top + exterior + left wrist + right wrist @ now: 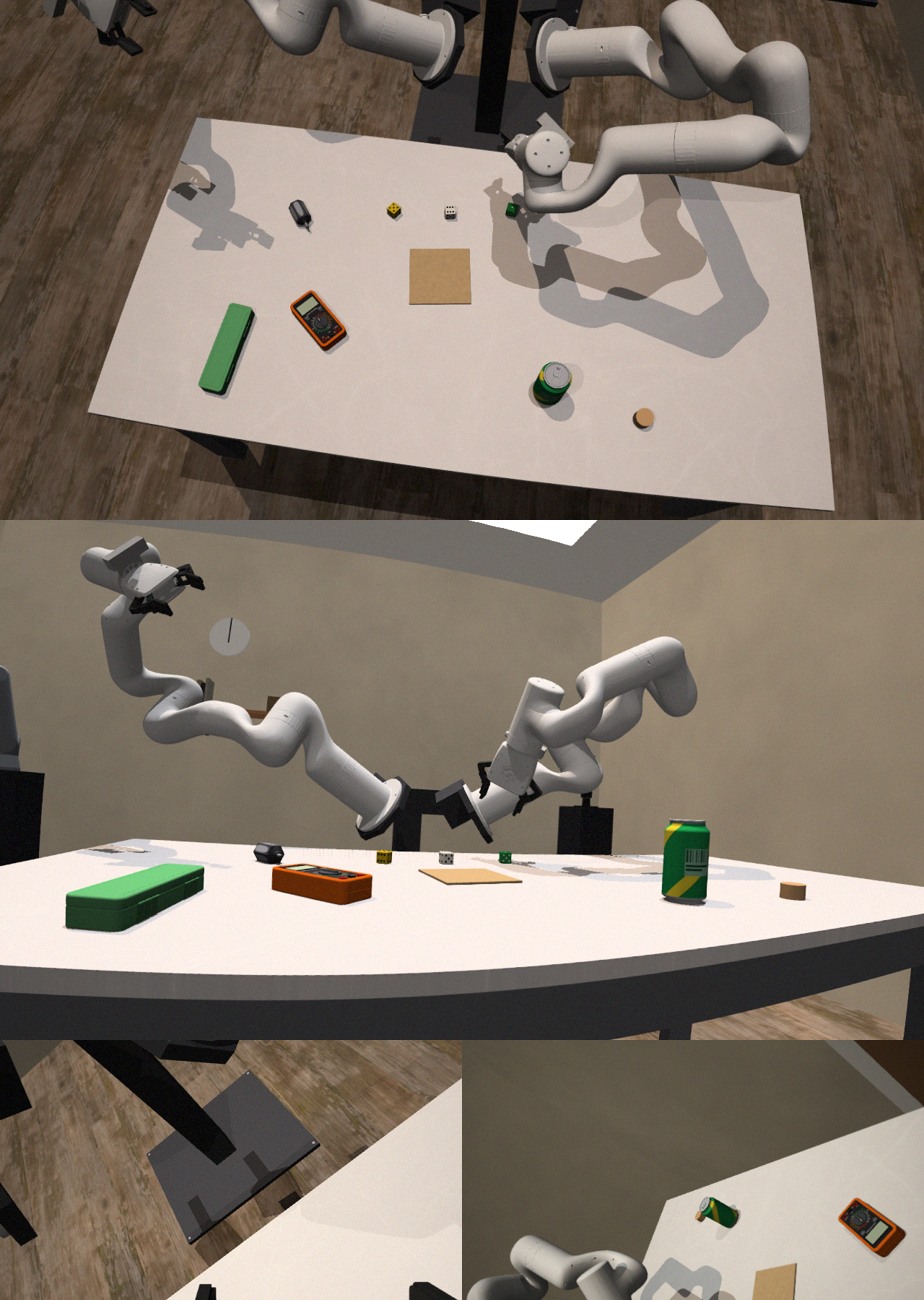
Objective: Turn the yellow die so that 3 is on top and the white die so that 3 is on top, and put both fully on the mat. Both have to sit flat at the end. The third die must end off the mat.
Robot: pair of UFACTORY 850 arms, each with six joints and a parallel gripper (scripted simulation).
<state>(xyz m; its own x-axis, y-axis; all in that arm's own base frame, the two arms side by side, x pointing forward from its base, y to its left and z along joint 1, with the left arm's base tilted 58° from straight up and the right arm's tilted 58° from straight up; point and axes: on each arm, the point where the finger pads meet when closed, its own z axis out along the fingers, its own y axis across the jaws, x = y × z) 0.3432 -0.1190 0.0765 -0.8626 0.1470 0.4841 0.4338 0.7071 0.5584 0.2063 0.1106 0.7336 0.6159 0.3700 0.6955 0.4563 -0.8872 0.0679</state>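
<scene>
While the left fingers (484, 781) and right fingers (129, 45) (192, 579) are both standing released, the yellow die (394, 210) (384, 856) and white die (450, 211) (446, 857) are resting on the bench (400, 388) (452, 934) (361, 1257) (787, 1202), off the mat (439, 276) (469, 876) (775, 1283).
</scene>
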